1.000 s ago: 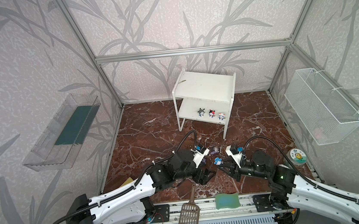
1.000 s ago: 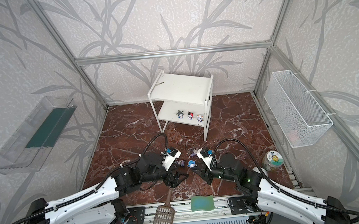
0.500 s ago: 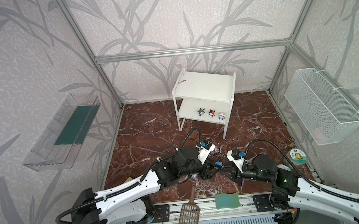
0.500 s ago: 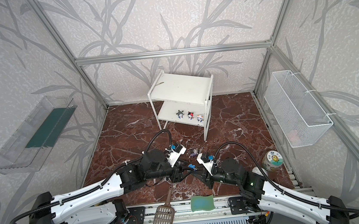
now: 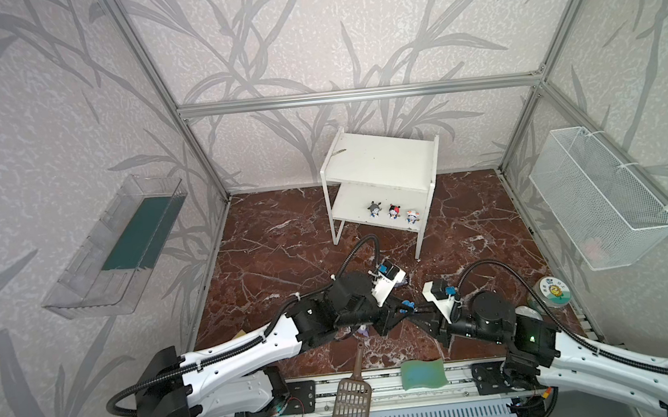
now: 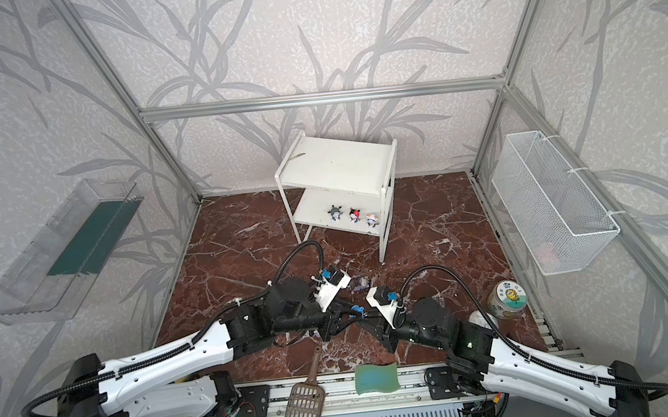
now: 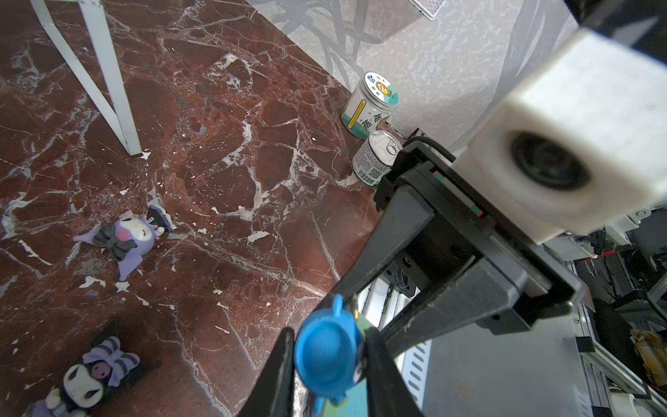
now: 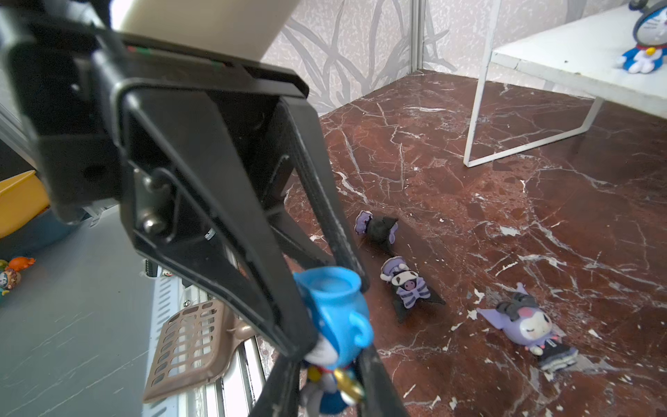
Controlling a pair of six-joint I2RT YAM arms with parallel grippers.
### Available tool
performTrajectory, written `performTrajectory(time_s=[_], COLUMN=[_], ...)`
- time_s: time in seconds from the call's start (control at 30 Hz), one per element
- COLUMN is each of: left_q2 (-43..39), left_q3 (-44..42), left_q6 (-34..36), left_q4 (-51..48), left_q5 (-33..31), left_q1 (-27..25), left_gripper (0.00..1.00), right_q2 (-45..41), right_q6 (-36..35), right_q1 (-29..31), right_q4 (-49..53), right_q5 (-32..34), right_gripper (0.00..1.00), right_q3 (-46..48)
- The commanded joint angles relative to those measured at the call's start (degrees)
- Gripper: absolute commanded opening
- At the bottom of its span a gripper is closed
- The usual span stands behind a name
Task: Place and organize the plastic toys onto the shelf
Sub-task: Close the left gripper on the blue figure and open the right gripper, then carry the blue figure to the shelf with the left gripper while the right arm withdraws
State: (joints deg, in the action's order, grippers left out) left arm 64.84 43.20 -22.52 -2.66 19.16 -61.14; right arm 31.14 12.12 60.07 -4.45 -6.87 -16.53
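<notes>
Blue-headed toy is hanging off the tabletop, well in front of the shelf. Left claw is pinching its round head, right claw its body. Slick head could squirt out if right releases early.

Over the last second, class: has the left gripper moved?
Yes. In both top views the left gripper has shifted right, farther from the brown slotted scoop handle, and closed around the blue-headed figurine in the right gripper.
</notes>
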Motion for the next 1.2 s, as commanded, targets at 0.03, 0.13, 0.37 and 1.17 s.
performTrajectory(time_s=[0.03, 0.13, 0.37, 1.17], left_q2=[-0.11, -1.22, -1.65, 18.99], left_q3=[2.13, 2.9, 7.74, 29.9], left_q6=[1.1, 3.17, 12.7, 45.06], left_q4=[-1.36, -4.97, -14.76, -13.37], left_q5=[-1.97, -5.51, -13.78, -13.97], left_q1=[-0.25, -0.29, 1.14, 28.74], left_gripper=[0.16, 0.16, 0.15, 0.14], right_q2=[1.1, 1.39, -2.62, -14.87], right_q6=[-0.33, 0.17, 0.42, -4.3], right_q1=[1.1, 1.14, 1.19, 1.17], right_q4=[-3.64, -2.95, 3.45, 19.96], right_q5=[0.11, 0.07, -0.19, 6.43], right_gripper=[0.25, 0.4, 0.68, 0.89], right_q3=[-0.16, 0.0, 0.19, -3.33])
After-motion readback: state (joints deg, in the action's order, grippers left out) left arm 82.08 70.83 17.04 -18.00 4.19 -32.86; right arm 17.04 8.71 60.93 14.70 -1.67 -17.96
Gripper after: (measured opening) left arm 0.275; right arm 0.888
